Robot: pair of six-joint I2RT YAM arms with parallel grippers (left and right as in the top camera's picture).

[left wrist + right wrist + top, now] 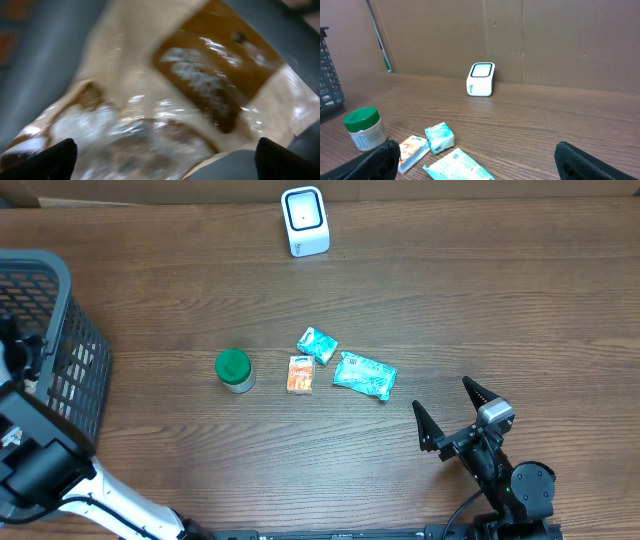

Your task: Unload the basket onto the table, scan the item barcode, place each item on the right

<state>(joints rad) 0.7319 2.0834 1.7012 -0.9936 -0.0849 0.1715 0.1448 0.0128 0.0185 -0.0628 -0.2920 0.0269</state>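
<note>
Up close, the left wrist camera shows the left gripper (167,162) with its fingertips (50,160) spread wide, one dark tip in each lower corner of the view and neither one pressing on anything. Beyond them lies a glossy tan packet (150,95) with a brown panel, blurred, on a dull grey surface; whether the tips touch it I cannot tell. From overhead the left arm (40,465) reaches over the dark mesh basket (60,320) at the left edge of the table (500,300), and the gripper itself is hard to make out there. The right gripper (441,396) hovers well above the table's near right part, its jaws fully apart and holding nothing. The white scanner (305,220) stands upright at the far edge, well apart from both grippers. Between them, in mid-table, sit a green-lidded jar (234,370), an orange packet (300,374), a small teal packet (317,344) and a larger teal packet (365,374), close together.
</note>
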